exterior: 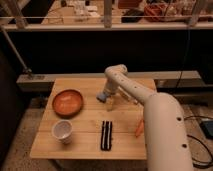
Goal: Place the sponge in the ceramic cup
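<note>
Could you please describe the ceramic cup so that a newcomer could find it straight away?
On the wooden table, look to the near left corner, in front of the orange-red bowl and well away from the gripper, which is down at the light-blue sponge mid-table. The ceramic cup is the small white round vessel there, much narrower than the bowl.

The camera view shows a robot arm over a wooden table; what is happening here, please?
The robot's arm reaches over the wooden table, and its claw is open and low, right at the light-blue sponge. The sponge lies on the table; I cannot tell whether the claw touches it. The ceramic cup stands at the front left, near the orange bowl, with no sponge in it yet.
</note>
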Motion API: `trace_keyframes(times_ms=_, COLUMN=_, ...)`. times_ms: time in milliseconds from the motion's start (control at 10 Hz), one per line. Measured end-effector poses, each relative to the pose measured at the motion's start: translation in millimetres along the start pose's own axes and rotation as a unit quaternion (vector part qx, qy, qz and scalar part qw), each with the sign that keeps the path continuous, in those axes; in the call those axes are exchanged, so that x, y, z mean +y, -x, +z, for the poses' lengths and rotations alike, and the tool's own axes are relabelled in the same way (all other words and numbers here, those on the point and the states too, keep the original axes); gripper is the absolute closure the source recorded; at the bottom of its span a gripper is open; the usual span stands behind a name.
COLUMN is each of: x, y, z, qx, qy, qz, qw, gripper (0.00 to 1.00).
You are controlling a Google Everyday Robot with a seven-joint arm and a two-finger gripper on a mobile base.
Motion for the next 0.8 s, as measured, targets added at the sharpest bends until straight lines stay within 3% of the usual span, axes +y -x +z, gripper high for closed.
trace_keyframes(times_ms=300, x=1.3, y=0.2, z=0.8, qx=-0.003, qy=0.003, qz=0.003, qw=1.0, gripper=0.48)
trace_keyframes(times_ms=500, x=0.4, y=0.7, z=-0.4, qx=-0.005, qy=0.003, qz=0.005, qw=1.0, gripper=0.56)
trace_keyframes(times_ms=800, x=-0.1, y=2.4, z=-3.3, qx=-0.005, qy=0.003, qz=0.004, qw=1.0, gripper=0.8)
